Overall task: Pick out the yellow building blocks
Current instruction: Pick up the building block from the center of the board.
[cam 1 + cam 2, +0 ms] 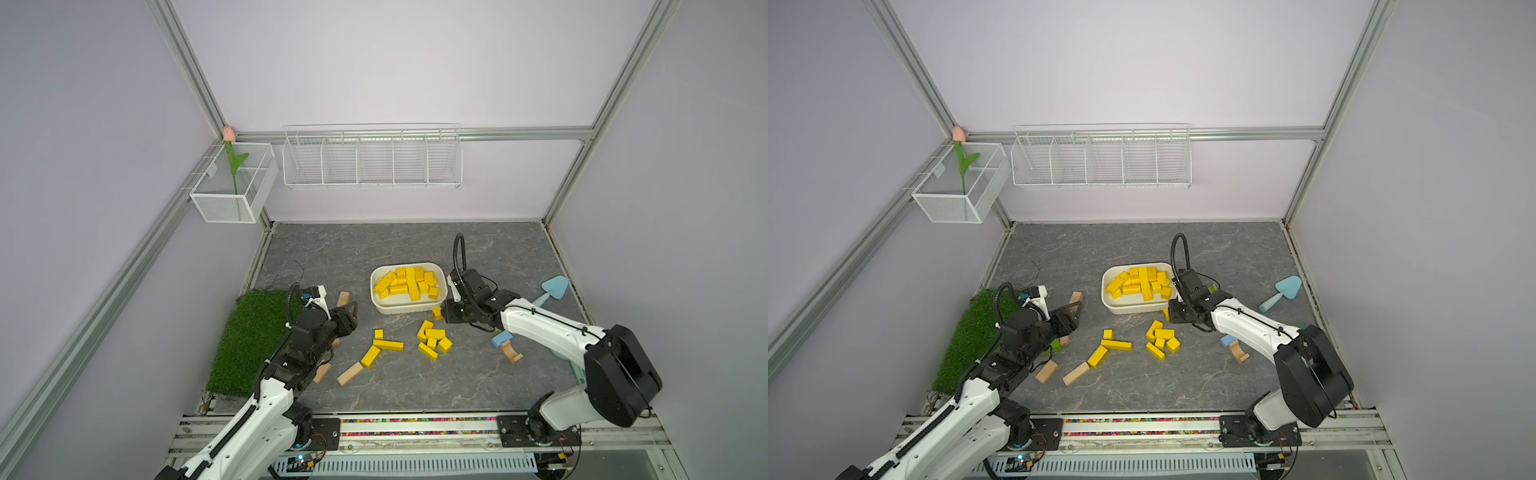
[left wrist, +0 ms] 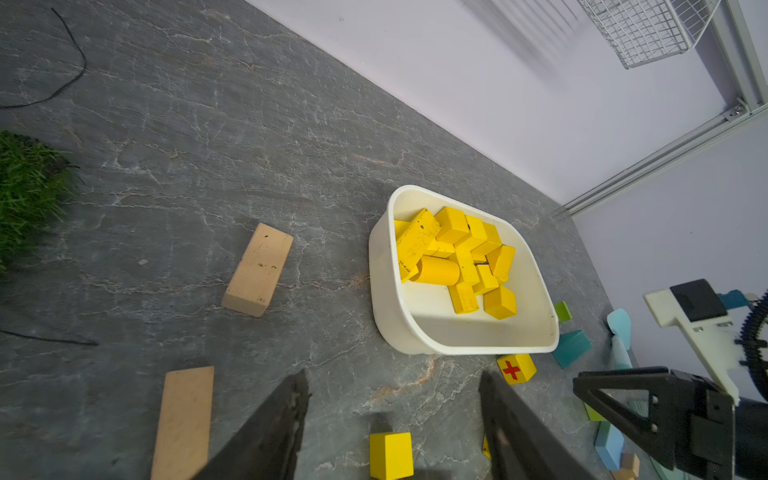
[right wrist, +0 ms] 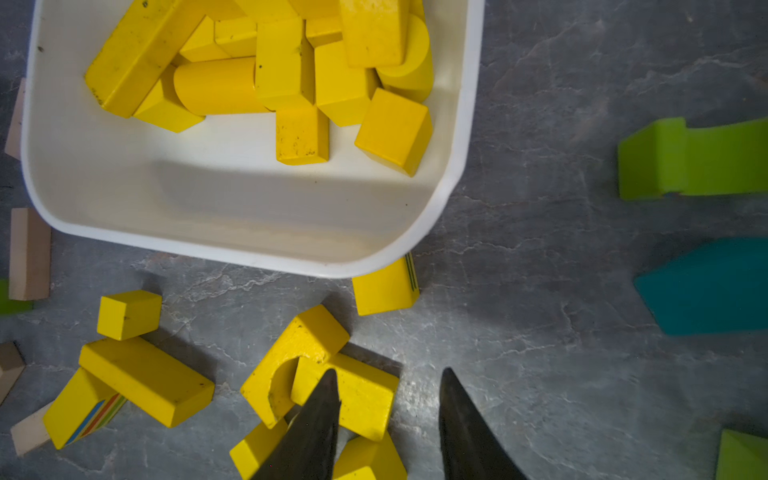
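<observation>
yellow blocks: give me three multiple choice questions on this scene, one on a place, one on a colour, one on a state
1. Where does the yellow block with the red cross lie?
A) inside the white tub
B) on the table, just outside the tub
C) on the grass mat

2. What colour is the toy shovel?
A) red
B) light blue
C) tan

3. How does the right gripper stand?
A) shut on a tan block
B) shut on the tub's rim
C) open, with nothing between its jaws

Answers:
1 B: the left wrist view shows it on the grey table beside the tub's wall.
2 B: it is light blue in both top views.
3 C: the right wrist view shows its fingers apart and holding nothing.
</observation>
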`<state>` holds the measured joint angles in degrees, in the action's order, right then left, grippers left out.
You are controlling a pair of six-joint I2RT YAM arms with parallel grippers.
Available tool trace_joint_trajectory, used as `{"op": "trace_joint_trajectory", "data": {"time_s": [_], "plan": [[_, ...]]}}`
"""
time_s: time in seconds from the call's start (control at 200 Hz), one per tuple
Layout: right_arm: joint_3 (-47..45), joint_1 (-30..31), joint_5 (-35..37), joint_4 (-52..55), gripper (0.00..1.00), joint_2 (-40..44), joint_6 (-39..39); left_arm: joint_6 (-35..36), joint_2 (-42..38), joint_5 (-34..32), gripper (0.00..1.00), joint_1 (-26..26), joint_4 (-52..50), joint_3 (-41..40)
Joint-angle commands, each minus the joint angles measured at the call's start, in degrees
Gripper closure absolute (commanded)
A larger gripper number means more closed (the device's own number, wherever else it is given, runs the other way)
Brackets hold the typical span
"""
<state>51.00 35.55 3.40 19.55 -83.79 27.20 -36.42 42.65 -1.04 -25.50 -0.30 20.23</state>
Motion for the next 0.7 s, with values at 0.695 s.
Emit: {"op": "trace_joint_trajectory", "data": {"time_s": [0.695], "plan": [[2.25, 0.46, 1.71, -0.99, 0.56, -4.13, 1.73, -1.06, 3.57, 0.11, 0.32, 0.8, -1.02, 2.62]]}}
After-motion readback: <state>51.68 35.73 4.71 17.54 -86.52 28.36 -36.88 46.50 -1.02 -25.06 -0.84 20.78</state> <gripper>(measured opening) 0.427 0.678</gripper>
